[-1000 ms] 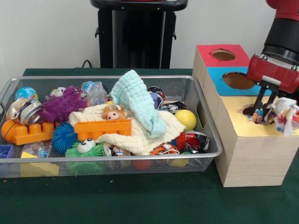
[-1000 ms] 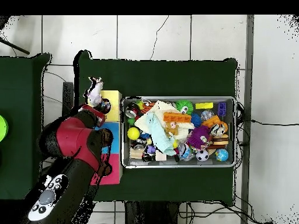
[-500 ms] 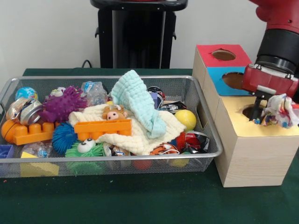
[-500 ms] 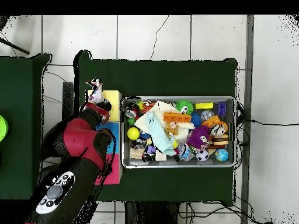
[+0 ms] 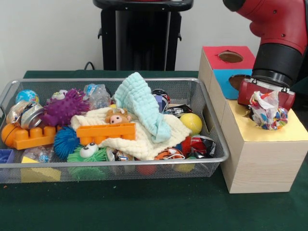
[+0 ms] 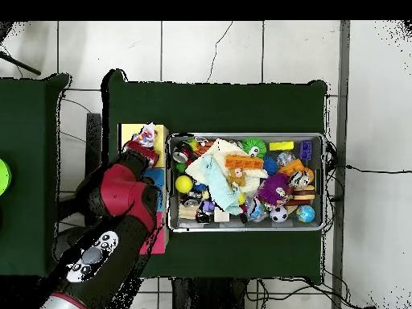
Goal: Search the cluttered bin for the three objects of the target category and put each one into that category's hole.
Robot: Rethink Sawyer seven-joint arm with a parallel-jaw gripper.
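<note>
The wire-mesh bin [image 5: 115, 162] sits on the green table, full of toys and cloths; it also shows in the overhead view [image 6: 245, 136]. My gripper [image 5: 266, 103] hangs over the yellow-topped box [image 5: 293, 131] to the right of the bin. It is shut on a crumpled white wrapper [image 5: 267, 111] printed with red, blue and yellow blotches, which hides the fingertips and the yellow box's hole. In the overhead view the wrapper [image 6: 147, 134] lies over the yellow box beside the gripper [image 6: 143, 146]. A shiny red and black crinkled piece [image 5: 202, 144] lies in the bin's near right corner.
Behind the yellow box stand a blue-topped box [image 5: 222, 77] and a red-topped box [image 5: 211, 53], each with a round hole. In the bin lie a mint cloth [image 5: 139, 103], a cream cloth [image 5: 144, 139], an orange brick [image 5: 106, 132], a purple spiky ball [image 5: 65, 108] and a yellow ball [image 5: 191, 122].
The gripper has moved left in the front view, from the yellow box's right edge to over its top. The wrapper went with it and now hangs in front of the gripper.
</note>
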